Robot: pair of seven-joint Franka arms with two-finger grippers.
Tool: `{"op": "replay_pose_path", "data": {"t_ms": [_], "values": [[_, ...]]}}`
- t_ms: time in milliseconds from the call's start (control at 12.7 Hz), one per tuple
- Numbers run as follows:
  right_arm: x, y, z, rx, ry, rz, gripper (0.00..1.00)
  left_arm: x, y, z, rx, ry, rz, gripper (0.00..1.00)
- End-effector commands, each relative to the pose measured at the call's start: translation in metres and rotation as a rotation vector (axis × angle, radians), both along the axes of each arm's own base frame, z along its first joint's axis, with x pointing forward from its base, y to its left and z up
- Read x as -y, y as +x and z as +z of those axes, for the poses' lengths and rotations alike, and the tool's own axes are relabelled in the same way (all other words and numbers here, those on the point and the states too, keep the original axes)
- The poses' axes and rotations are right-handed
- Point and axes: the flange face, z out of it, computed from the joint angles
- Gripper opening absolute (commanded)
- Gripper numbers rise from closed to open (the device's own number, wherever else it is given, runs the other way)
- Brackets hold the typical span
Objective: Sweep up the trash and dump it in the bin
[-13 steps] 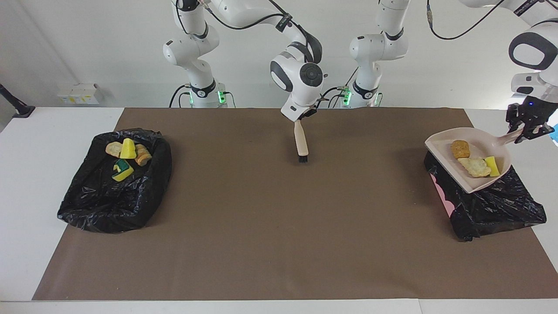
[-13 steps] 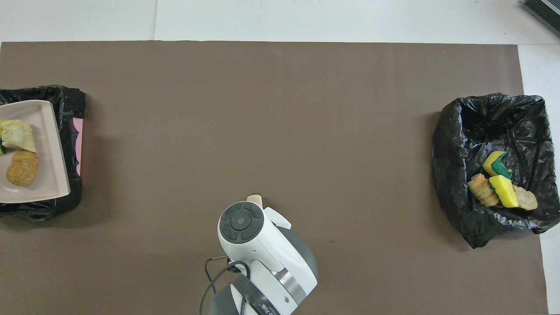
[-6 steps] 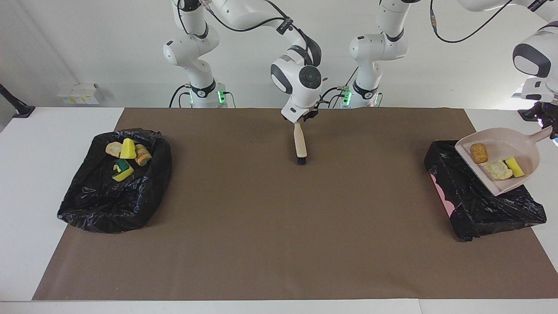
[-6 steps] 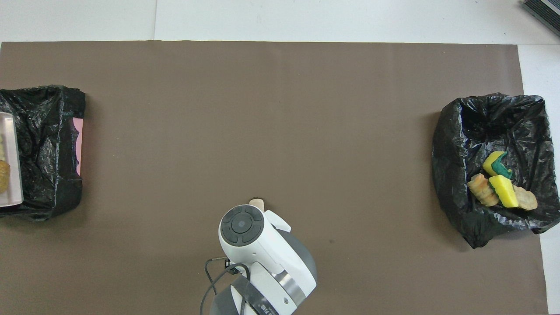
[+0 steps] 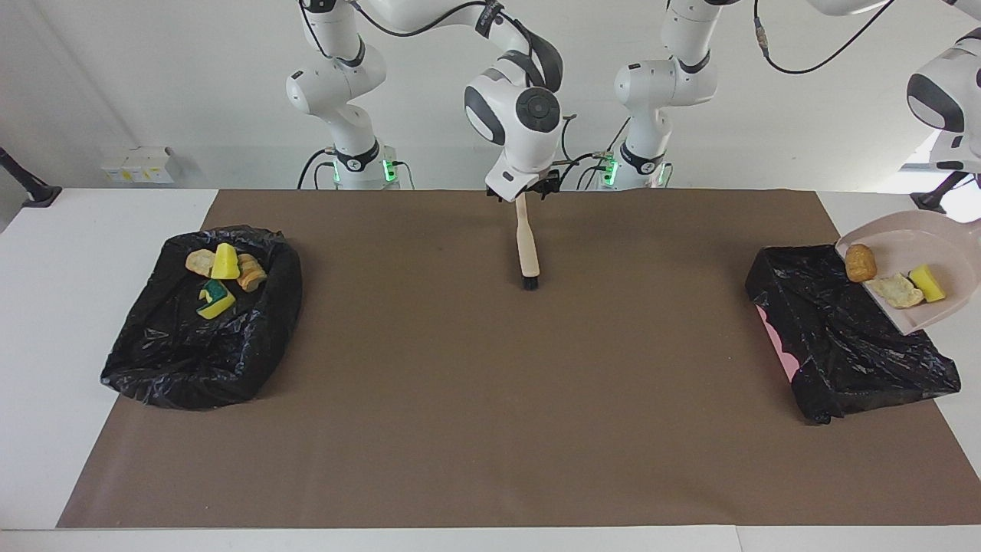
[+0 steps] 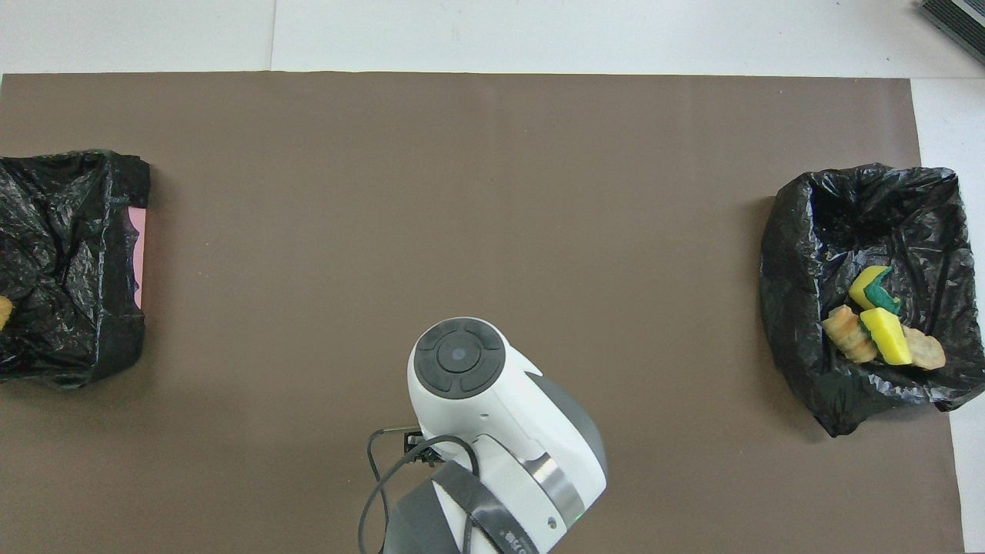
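- At the left arm's end of the table, a beige plastic dustpan (image 5: 920,245) hangs tilted over the edge of a black bag-lined bin (image 5: 843,345), carrying three pieces of trash (image 5: 898,290).
- The left gripper, out of frame, is clamped on the dustpan's handle.
- Four more scraps (image 5: 222,272) lie in the other black-lined bin (image 5: 199,345).
- The right gripper (image 5: 529,192) hangs over the handle of the beige black-bristled brush (image 5: 526,245); apart or together, I cannot tell.

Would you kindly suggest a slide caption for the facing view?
Dustpan carrying three scraps beside the bin at the left arm's end; right gripper at the brush handle's top.
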Motion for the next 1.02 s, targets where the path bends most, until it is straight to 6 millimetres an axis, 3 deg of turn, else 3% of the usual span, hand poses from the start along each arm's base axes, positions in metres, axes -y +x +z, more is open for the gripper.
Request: {"op": "replay_pose_path", "data": {"t_ms": [0, 235, 392, 471, 628, 942], "values": [[0.053, 0.020, 0.050, 0.019, 0.042, -0.020, 1.00, 0.021, 0.000, 0.011, 0.005, 0.086, 0.068, 0.00], [0.100, 0.050, 0.092, 0.041, 0.092, 0.015, 1.00, 0.029, 0.001, 0.021, -0.014, 0.154, 0.050, 0.00], [0.159, 0.074, 0.122, 0.105, 0.119, -0.060, 1.00, 0.053, -0.002, 0.040, 0.002, 0.145, 0.041, 0.00], [0.183, 0.086, 0.127, 0.119, 0.127, -0.089, 1.00, 0.066, -0.005, 0.047, 0.004, 0.129, 0.050, 0.00], [0.225, 0.101, 0.139, 0.168, 0.140, -0.051, 1.00, 0.090, -0.005, 0.041, -0.007, 0.062, 0.087, 0.00], [0.297, 0.123, 0.159, 0.277, 0.058, 0.122, 1.00, 0.137, -0.014, 0.020, 0.069, -0.246, 0.304, 0.00]]}}
